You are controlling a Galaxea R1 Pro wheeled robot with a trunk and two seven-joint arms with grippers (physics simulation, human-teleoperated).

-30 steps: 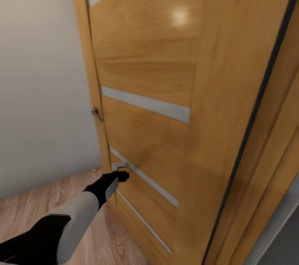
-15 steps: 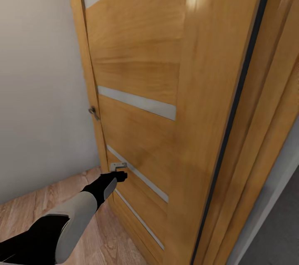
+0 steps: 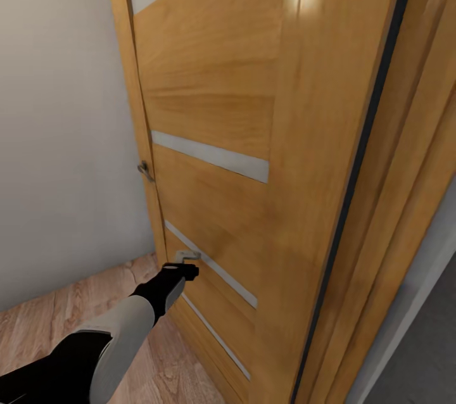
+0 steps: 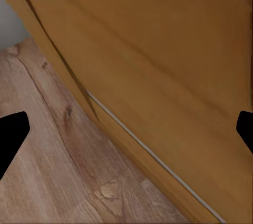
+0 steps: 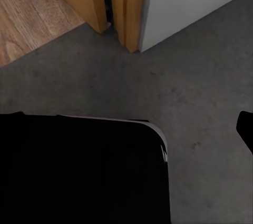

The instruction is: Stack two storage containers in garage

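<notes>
1. Head view: left arm reaches to the wooden door (image 3: 215, 106); left gripper (image 3: 185, 263) at the door's lower face, just below a pale glass strip (image 3: 212, 268).
2. Left wrist view: dark fingers (image 4: 11, 137) spread wide, holding nothing; door panel and wood-plank floor (image 4: 47, 155) lie between and beyond them.
3. Right wrist view: grey concrete floor (image 5: 211, 92) ahead; one right fingertip (image 5: 245, 126) visible, state unclear.
4. Storage containers not in sight.
5. Risk: fingers may skid off the smooth panel, and the door swings back.
</notes>
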